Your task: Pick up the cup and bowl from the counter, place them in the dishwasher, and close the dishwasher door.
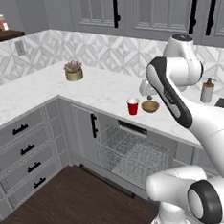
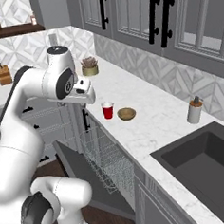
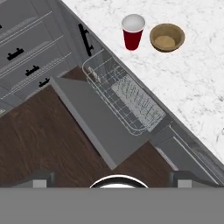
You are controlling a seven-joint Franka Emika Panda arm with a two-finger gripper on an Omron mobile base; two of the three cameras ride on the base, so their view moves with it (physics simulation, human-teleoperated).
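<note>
Cup (image 3: 132,31) and bowl (image 3: 166,37) sit on the counter (image 3: 197,87), far ahead of the end effector.

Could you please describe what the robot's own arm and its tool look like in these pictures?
The arm is made of glossy white, rounded segments with black bands and dark grey caps at the joints. No cables show. Of the tool, two small dark finger tips rise at the hand view's bottom.

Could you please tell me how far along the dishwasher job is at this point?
Done: the dishwasher door is folded down and the rack is pulled out, with nothing seen in it. In hand: nothing; the cup and bowl stand side by side on the counter, near the edge above the rack. Left: load both, then close the door.
</note>
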